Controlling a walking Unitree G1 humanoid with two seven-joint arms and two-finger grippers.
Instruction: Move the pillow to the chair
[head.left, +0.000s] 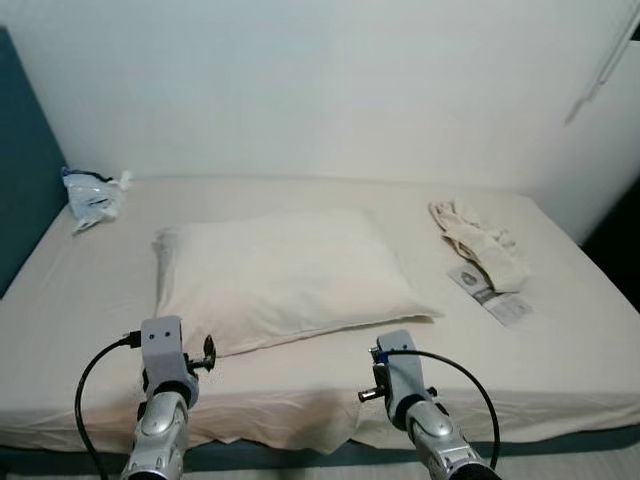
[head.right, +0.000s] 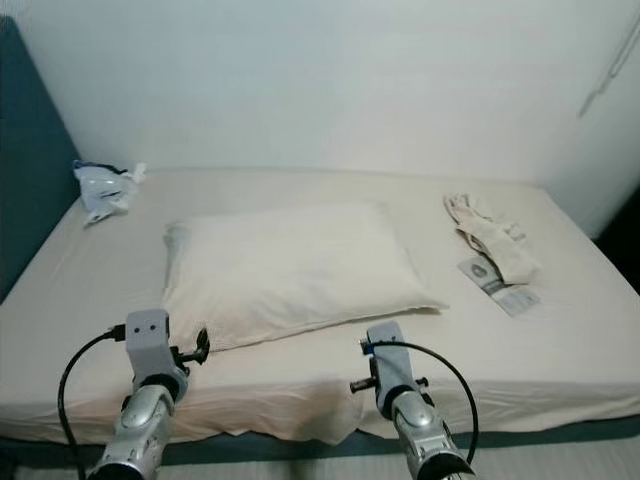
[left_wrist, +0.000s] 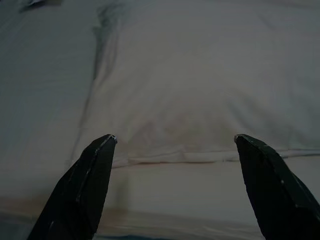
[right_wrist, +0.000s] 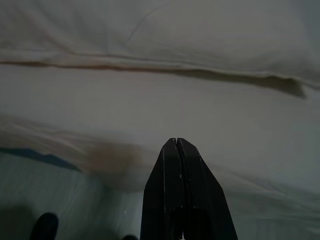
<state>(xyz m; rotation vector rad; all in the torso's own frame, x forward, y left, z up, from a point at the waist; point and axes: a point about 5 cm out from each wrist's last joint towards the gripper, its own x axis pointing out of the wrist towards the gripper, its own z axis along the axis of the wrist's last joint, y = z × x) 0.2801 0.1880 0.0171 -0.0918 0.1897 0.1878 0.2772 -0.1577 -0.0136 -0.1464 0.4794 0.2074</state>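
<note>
A cream pillow (head.left: 275, 275) lies flat in the middle of the bed (head.left: 560, 350), its near edge towards me. My left arm (head.left: 160, 400) is raised before the bed's front edge, just short of the pillow's near left corner. Its gripper (left_wrist: 175, 140) is open, the pillow's seam (left_wrist: 200, 156) ahead between the two fingers, nothing held. My right arm (head.left: 415, 400) is up near the pillow's near right side. The right gripper (right_wrist: 176, 141) is shut and empty, pointing at the sheet below the pillow's edge (right_wrist: 150, 67).
A crumpled beige cloth (head.left: 480, 245) and a printed packet (head.left: 490, 295) lie on the bed's right side. A plastic bag (head.left: 95, 198) sits at the far left corner. A teal headboard (head.left: 20, 180) stands left; a white wall runs behind.
</note>
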